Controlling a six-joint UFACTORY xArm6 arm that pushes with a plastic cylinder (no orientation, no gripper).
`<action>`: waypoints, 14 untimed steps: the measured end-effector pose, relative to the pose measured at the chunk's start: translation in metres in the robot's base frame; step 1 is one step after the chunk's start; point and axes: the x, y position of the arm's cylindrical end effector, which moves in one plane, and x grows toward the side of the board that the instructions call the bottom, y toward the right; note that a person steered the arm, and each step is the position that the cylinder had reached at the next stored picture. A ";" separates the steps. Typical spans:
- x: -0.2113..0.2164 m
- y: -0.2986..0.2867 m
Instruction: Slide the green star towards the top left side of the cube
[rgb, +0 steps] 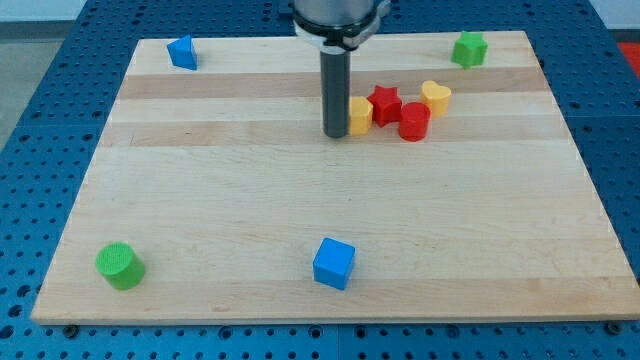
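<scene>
Resting point: my tip (335, 135) stands on the desk (250, 200) just above the frame's centre, at the lower end of an upright dark rod.
Fingers: the arm carries none, only the rod, so nothing is held.
Nearest block: a yellow block (360, 114), shape unclear, touches or all but touches the rod on its right and is partly hidden by it.
Cluster: a red star (385, 103), a red cylinder (413, 121) and a yellow heart (435, 96) crowd together to the right of the yellow block.
Green star (468, 48): upper right of the frame, near the desk's top edge, well apart from my tip.
Blue cube (333, 263): lower centre, far from the green star.
Blue block (182, 51): upper left, shape unclear.
Green cylinder (119, 265): lower left.
</scene>
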 end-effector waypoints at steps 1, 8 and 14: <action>0.000 0.015; 0.013 0.111; -0.108 0.238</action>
